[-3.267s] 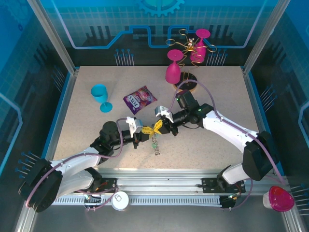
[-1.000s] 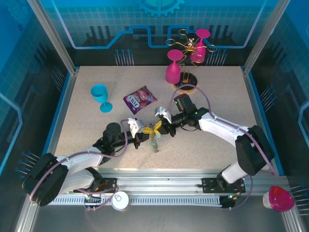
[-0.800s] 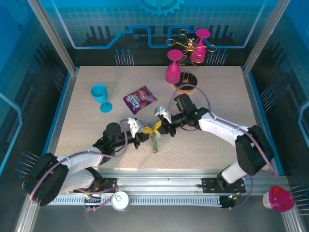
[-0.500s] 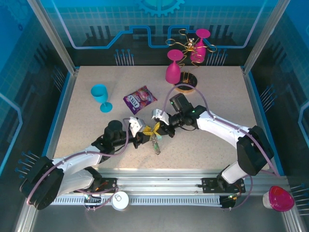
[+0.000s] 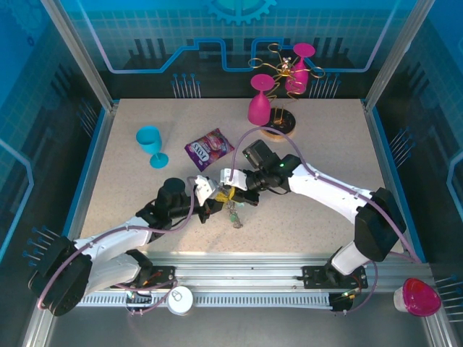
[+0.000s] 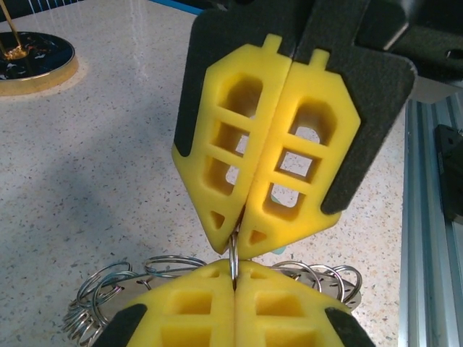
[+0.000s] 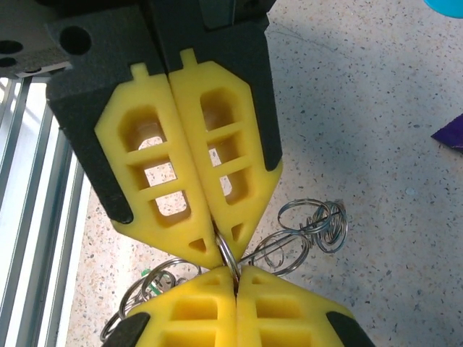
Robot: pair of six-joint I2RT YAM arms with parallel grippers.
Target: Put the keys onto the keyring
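We see left hand (image 6: 235, 278) and right hand (image 7: 236, 285) tip to tip, both pinching the keyring (image 7: 327, 223) wire. Loops hang above worktop (image 5: 325, 144).

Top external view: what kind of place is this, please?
Most likely a robot test cell, not a home: a speckled table fenced by metal posts and blue printed panels, two arms bolted at a rail, and props like a snack packet.
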